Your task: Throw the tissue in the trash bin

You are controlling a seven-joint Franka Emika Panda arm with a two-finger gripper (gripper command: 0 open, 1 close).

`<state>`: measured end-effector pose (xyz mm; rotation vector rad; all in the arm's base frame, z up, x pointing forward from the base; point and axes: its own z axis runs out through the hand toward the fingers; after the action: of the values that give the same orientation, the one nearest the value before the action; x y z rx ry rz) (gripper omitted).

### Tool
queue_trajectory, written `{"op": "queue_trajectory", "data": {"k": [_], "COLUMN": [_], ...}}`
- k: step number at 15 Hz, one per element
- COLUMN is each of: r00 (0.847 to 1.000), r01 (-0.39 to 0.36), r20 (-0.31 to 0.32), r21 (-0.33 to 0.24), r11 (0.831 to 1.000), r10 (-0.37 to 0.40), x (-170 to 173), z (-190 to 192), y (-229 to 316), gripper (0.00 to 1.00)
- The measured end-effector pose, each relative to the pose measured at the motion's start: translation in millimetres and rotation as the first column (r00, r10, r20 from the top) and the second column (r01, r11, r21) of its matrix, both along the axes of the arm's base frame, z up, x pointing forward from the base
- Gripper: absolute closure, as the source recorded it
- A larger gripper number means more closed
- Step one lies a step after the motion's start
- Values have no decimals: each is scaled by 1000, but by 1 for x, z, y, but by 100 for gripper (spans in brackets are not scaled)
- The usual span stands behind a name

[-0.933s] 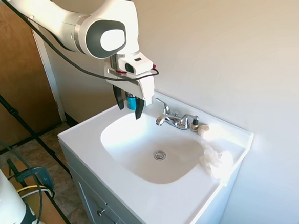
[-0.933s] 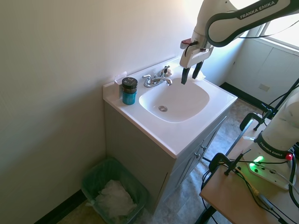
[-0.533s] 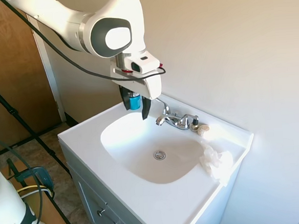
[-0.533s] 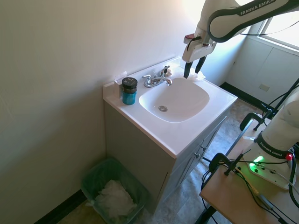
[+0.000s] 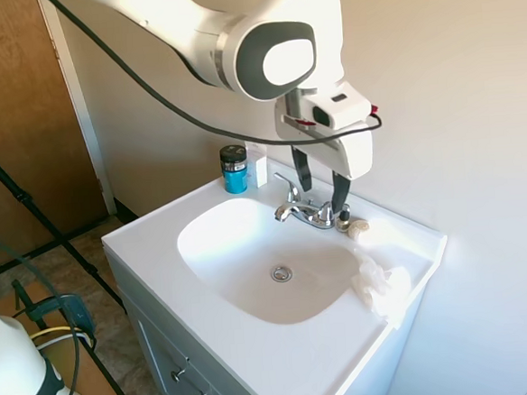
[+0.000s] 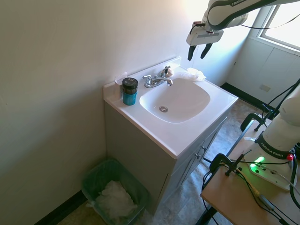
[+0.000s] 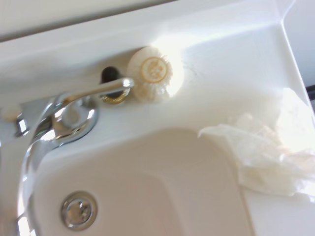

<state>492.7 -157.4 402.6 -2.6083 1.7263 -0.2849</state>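
Gripper point(image 5: 321, 186) hanging high above the faucet point(image 5: 306, 212), centre-right of the first exterior frame, fingers spread wide, holding nothing. Tissue point(image 5: 384, 286) lying crumpled on the sink point(image 5: 256, 356) rim, lower right of that frame, well apart from the gripper. Bin point(image 6: 96, 180) at lower left of the second exterior frame, on the floor beside the cabinet.

Best to shift over the wad, descend straight, pinch its bulkiest fold, avoiding the soap point(image 5: 359, 229) just behind. Likely to compress and tear; firm closure advised.

Tissue edge washed out by glare in wrist view; bin contents indistinct, rim partly cut by the frame's bottom edge.
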Motion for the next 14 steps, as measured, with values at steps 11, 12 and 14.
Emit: {"op": "queue_trajectory", "data": {"k": [11, 12, 14], "r00": [977, 974, 969], "r01": [176, 187, 203], "r20": [-123, -132, -146], "r21": [15, 17, 26], "r11": [984, 982, 979], "r10": [-173, -183, -198], "x": [37, 37, 38], "z": [-98, -107, -124], "y": [-81, -85, -89], "gripper": [0, 0, 0]}}
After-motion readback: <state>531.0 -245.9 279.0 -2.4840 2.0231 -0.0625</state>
